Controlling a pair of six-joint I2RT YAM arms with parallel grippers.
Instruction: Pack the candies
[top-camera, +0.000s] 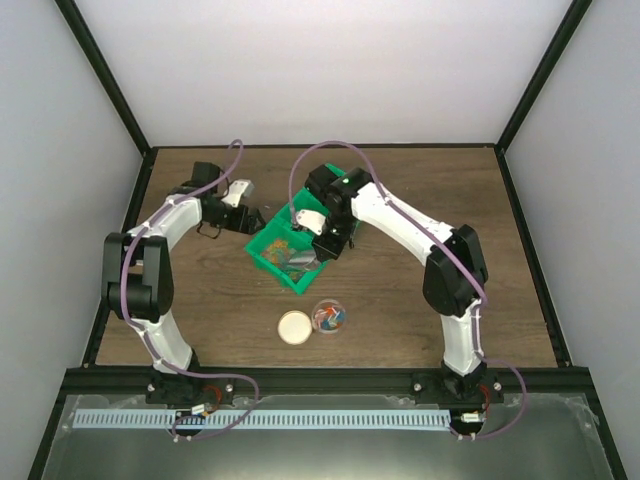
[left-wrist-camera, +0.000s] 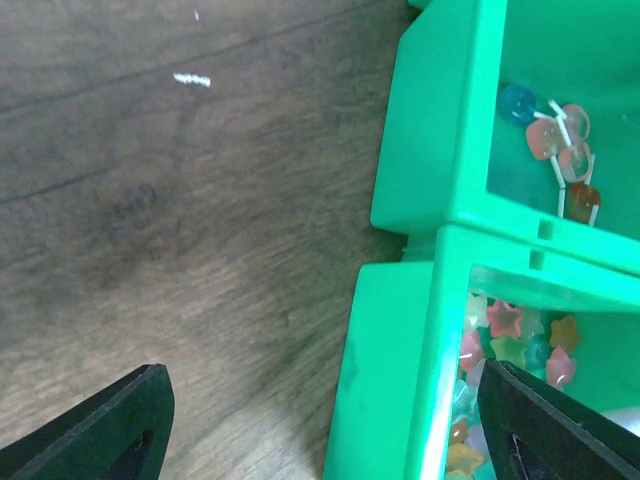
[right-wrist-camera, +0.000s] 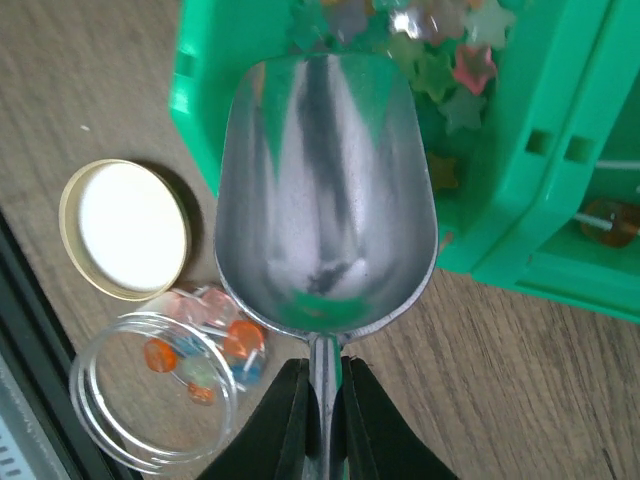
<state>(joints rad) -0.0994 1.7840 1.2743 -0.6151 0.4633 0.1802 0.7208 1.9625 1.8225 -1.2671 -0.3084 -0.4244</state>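
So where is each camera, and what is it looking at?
Top: high behind the arms, looking down at the table; both arms show.
Left wrist: looks down at the bin edge; open left tool shows.
Right wrist: looks down at scoop, jar, lid; right tool grips the scoop.
Shared: both wrist views show the bin's candies.

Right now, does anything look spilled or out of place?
Nothing stands out. The candies sit inside the green bin and the clear jar, and the lid lies flat beside the jar.
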